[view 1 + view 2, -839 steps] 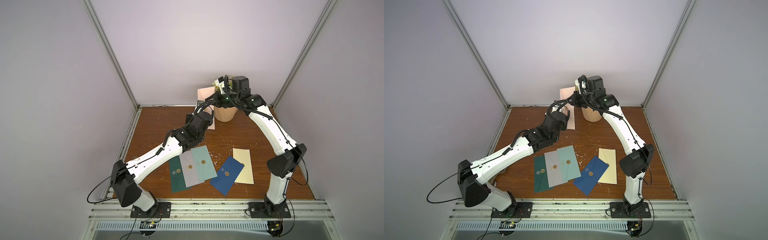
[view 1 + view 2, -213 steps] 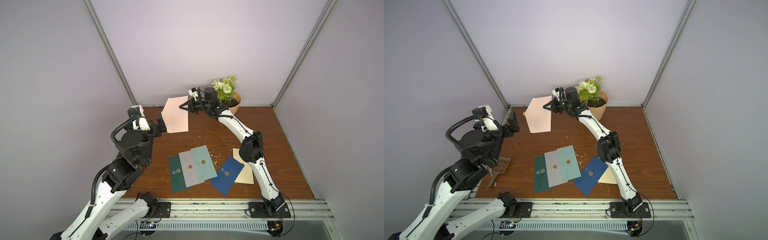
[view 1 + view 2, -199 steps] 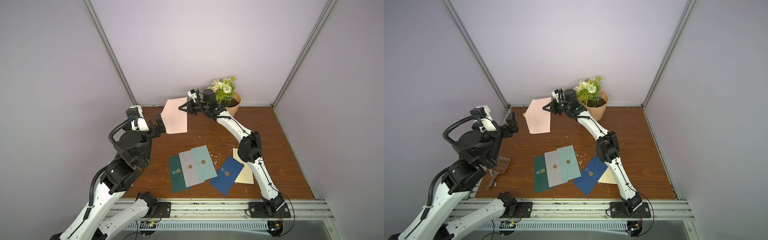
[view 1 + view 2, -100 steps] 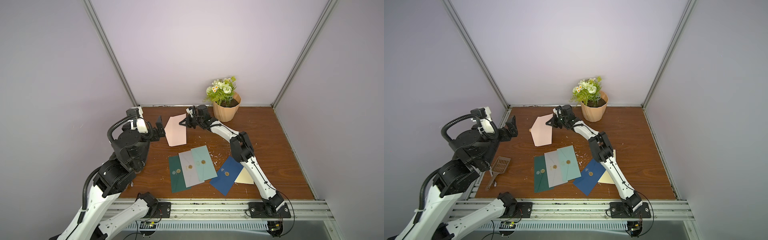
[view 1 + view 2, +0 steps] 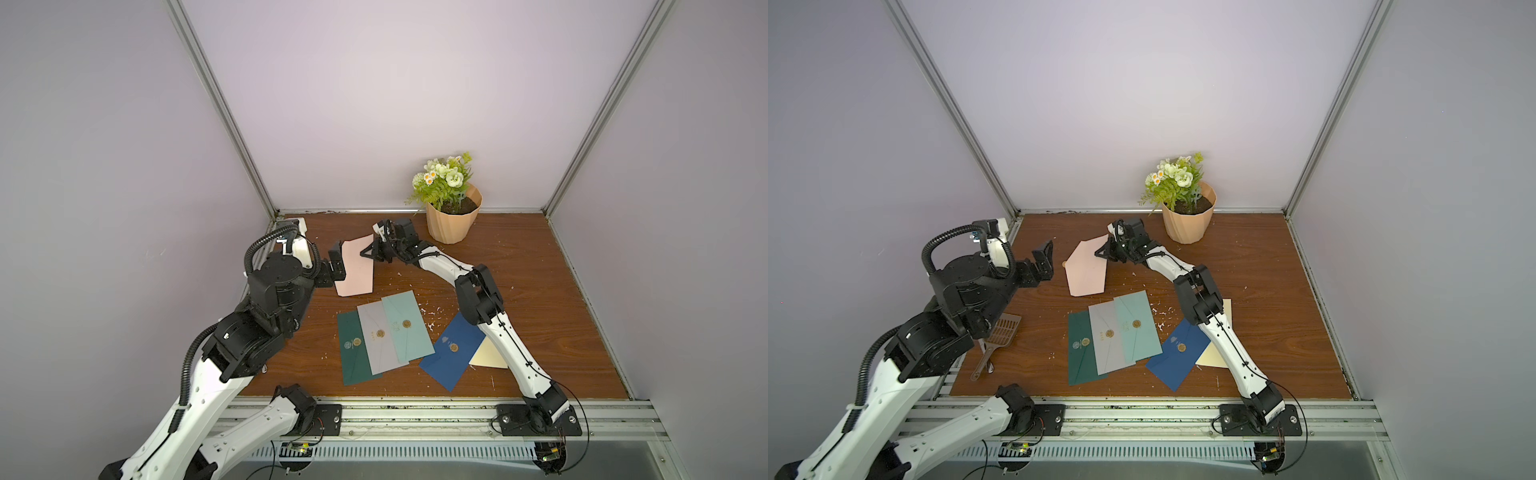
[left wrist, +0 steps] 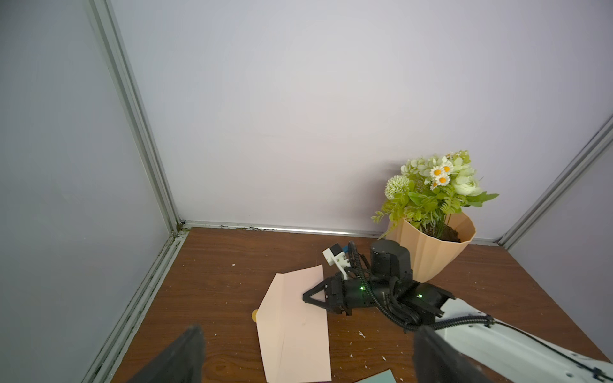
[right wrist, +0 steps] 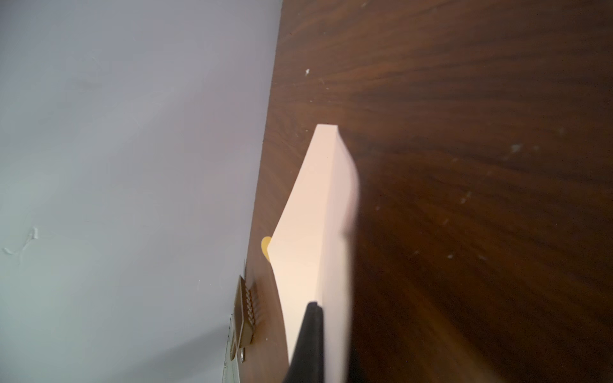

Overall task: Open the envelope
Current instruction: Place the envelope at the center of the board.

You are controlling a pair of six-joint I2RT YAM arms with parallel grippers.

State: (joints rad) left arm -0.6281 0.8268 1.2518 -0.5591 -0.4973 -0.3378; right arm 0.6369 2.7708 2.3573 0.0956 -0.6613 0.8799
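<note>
Black jaws of the right gripper (image 5: 367,257) are pressed together on the far right edge of the pink envelope (image 5: 355,272). The envelope slants over the far left part of the table, its flap spread out to the left with a gold seal (image 6: 254,315) at the tip. The left gripper (image 5: 1043,262) hangs just left of it, jaws spread wide, touching nothing. Nearer lies a fan of coloured envelopes (image 5: 405,328). The brown wood-grain table (image 5: 532,266) is flecked with white scraps. A peach flowerpot (image 5: 454,224) stands by the far wall. Pale lilac walls (image 5: 374,104) and aluminium posts (image 5: 224,112) enclose everything.
</note>
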